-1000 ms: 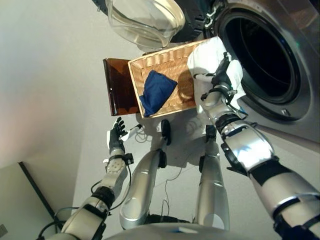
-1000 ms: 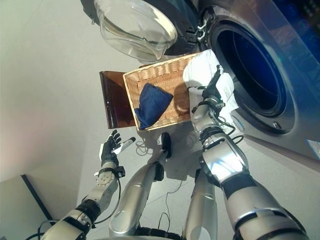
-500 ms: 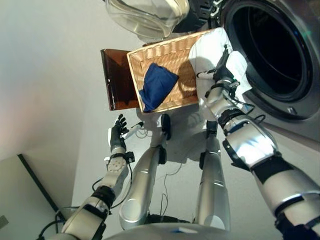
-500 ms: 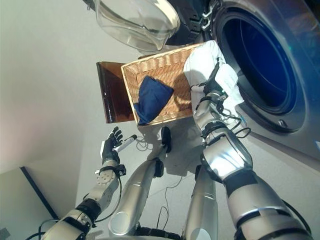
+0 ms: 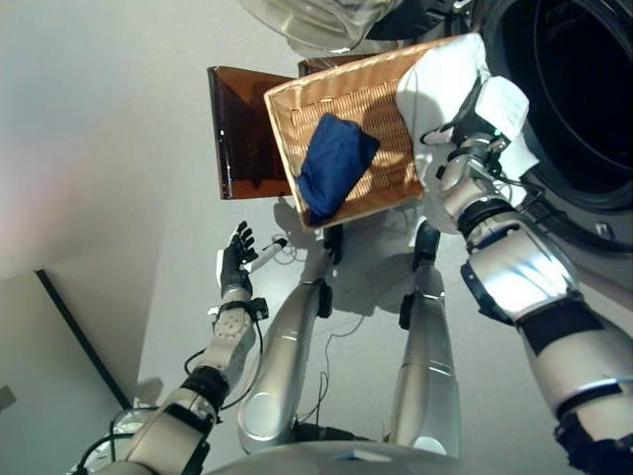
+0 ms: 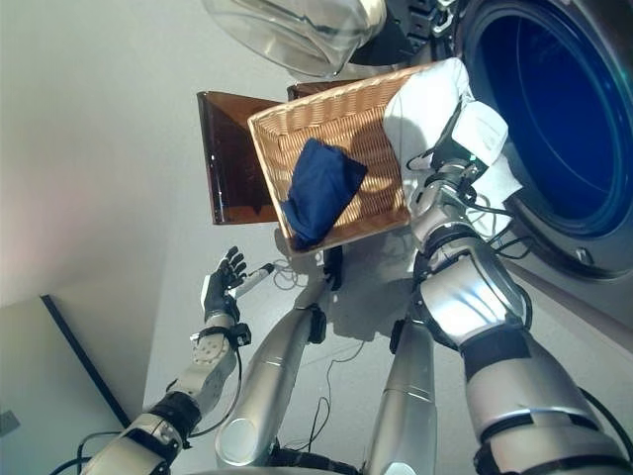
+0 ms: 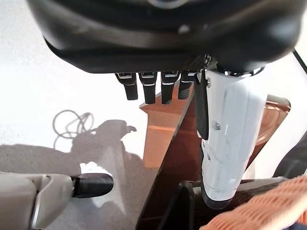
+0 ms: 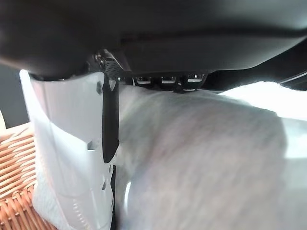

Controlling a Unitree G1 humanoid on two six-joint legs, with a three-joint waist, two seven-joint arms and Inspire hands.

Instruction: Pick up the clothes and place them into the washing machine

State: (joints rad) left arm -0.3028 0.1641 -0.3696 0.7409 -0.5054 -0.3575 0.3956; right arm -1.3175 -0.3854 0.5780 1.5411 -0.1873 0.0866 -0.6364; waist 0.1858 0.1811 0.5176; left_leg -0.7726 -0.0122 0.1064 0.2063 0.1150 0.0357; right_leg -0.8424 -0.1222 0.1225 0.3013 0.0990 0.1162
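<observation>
A wicker basket [image 5: 341, 109] sits at upper centre of the head views, just beside the washing machine [image 6: 584, 148], whose dark drum opening fills the upper right of the frame. The machine's glass door [image 6: 297, 30] hangs open at the top edge, above the basket. A dark blue garment [image 5: 334, 166] lies bunched inside the basket, toward its lower side. A white garment [image 5: 435, 94] is draped over the basket's right end, next to the drum opening. The robot's right hand [image 5: 473, 121] presses into that white cloth at upper right; in the right wrist view its fingers [image 8: 168, 80] are spread open against the pale fabric [image 8: 201, 158] with the white-covered thumb alongside. The cloth touches the basket weave seen in that view's lower left corner. A brown translucent panel [image 5: 237, 129] stands against the basket's left side. The left hand [image 5: 235, 259] hovers at lower left of the frame, well apart from the basket, fingers relaxed and straight, holding nothing, above the pale floor [image 5: 119, 119].
</observation>
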